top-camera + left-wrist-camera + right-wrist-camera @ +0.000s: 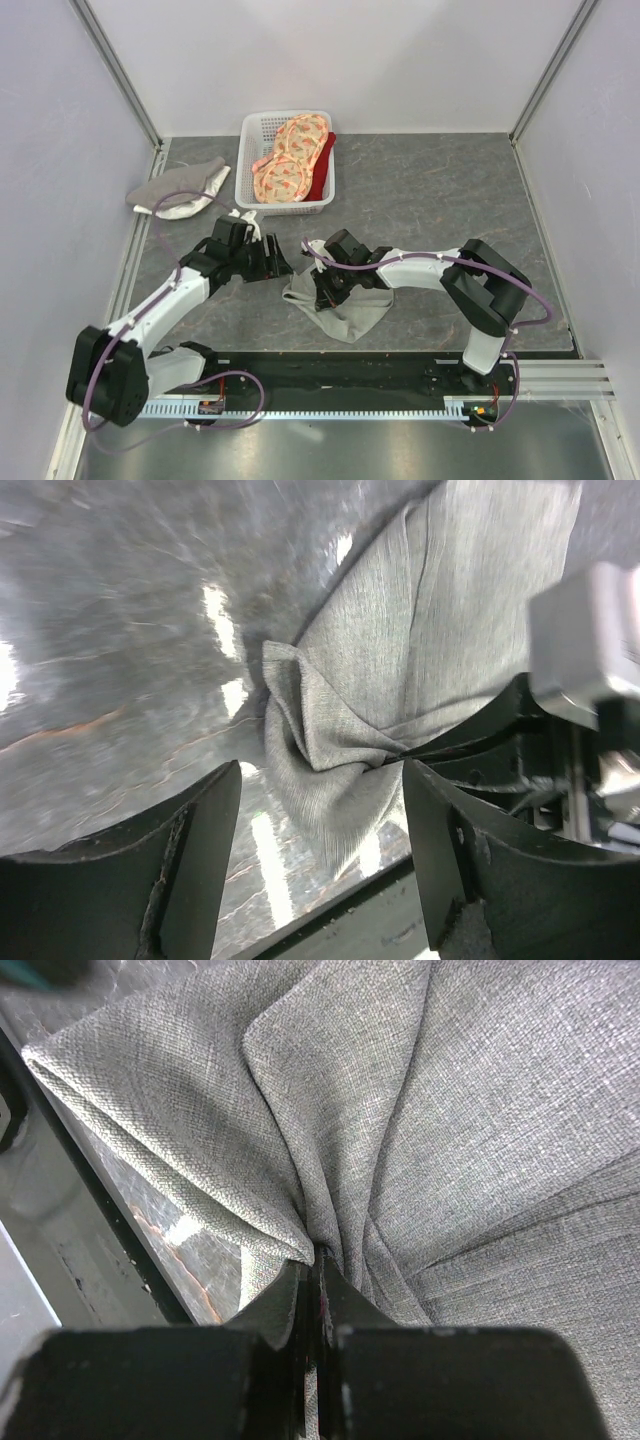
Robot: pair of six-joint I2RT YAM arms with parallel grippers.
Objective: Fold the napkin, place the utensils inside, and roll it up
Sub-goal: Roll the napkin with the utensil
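Right up against the right wrist camera, the right gripper (315, 1265) has its two black fingers pressed together on a gathered fold of the napkin (480, 1110), and creases fan out from the pinch across the grey-green weave. The left gripper (320, 770) has its jaws well apart. A twisted corner of the napkin lies below and beyond their tips, touching neither finger as far as the left wrist view shows.

From above, the napkin lies crumpled on the dark table (450, 200), at the middle of its near half, just beyond the rail that carries the arm bases. The left gripper is at the cloth's upper left corner and the right one is on a fold inside its left part (the two nearly meet there).

Well apart at the back stands a white basket (248, 165) holding orange-pink patterned cloths (290, 160) and a red cloth (324, 170). A smaller grey-and-white cloth (180, 190) lies to its left.
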